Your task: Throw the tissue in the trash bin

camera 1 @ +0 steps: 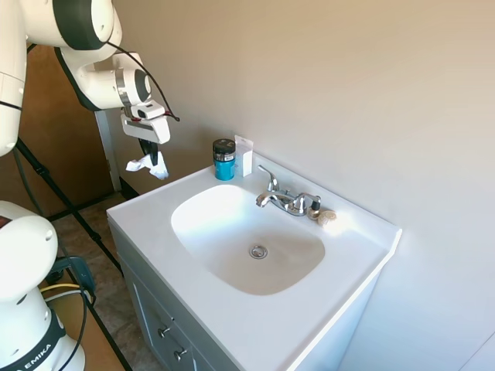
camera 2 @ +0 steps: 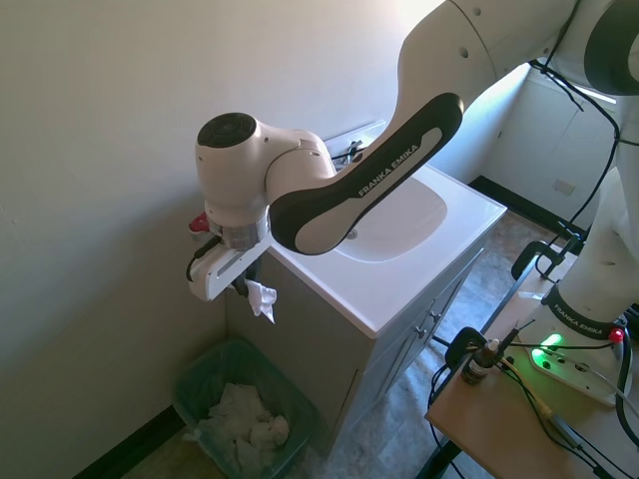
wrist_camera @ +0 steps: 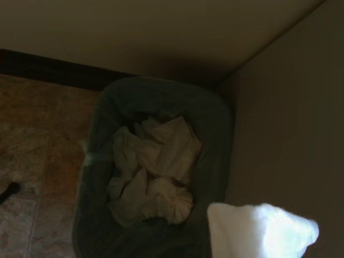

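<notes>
In the first exterior view we see the gripper [camera 1: 157,160] hanging in the air off the left end of the vanity [camera 1: 147,224], beside the wall, with its fingers pinched together on the tissue [camera 1: 148,165]. The tissue droops from the fingertips as a small crumpled white wad, clear of the countertop and touching nothing else.

Moving right along the vanity's back edge, we find a dark jar with a blue label [camera 1: 224,159] at the back left corner, just beside a small white box [camera 1: 244,156] that stands against the wall. Further right, the chrome faucet [camera 1: 285,199] sits behind the basin [camera 1: 247,236], and a small pale lump [camera 1: 326,217] lies just to its right, too small for us to identify.

In the second exterior view we see the gripper [camera 2: 250,287] out past the vanity's side wall [camera 2: 300,339], with the tissue [camera 2: 262,299] hanging below it. The green trash bin [camera 2: 200,377] stands on the floor in the corner between wall and vanity, underneath the tissue and well apart from it, with crumpled white paper [camera 2: 245,417] already lying inside.

In the wrist view we look down into the trash bin [wrist_camera: 212,161] and its paper [wrist_camera: 156,172], and the held tissue [wrist_camera: 258,231] shows bright at the lower edge.
</notes>
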`<control>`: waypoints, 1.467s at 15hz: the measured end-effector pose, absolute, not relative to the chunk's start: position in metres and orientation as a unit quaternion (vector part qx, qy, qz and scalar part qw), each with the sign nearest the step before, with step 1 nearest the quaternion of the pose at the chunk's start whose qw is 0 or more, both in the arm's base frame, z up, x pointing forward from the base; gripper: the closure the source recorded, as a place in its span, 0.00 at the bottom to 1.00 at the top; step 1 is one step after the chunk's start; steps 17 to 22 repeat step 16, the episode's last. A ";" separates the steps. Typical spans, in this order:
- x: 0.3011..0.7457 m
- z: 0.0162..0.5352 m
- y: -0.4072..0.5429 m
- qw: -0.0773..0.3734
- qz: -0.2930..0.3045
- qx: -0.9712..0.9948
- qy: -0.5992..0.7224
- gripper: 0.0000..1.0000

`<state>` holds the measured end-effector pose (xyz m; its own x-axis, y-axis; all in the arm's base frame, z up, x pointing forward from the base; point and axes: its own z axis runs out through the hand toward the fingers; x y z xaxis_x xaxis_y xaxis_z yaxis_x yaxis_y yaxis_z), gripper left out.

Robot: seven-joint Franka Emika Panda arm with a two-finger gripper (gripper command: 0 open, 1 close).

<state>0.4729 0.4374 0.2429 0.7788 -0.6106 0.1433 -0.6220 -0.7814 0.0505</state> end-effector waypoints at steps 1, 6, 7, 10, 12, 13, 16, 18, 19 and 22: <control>0.472 0.242 0.438 0.048 0.059 0.942 -0.327 0.00; 0.470 0.242 0.440 0.049 0.060 0.942 -0.326 0.00; 0.471 0.242 0.440 0.048 0.061 0.942 -0.326 0.00; 0.474 0.257 0.438 0.040 0.069 0.940 -0.331 0.00; 0.478 0.280 0.433 0.031 0.084 0.935 -0.343 0.00; 0.478 0.294 0.428 0.028 0.092 0.932 -0.351 0.00; 0.475 0.332 0.411 0.026 0.121 0.918 -0.376 0.00; 0.475 0.332 0.411 0.026 0.121 0.918 -0.376 0.00; 0.475 0.332 0.411 0.026 0.121 0.918 -0.376 0.00; 0.475 0.332 0.411 0.026 0.121 0.918 -0.376 0.00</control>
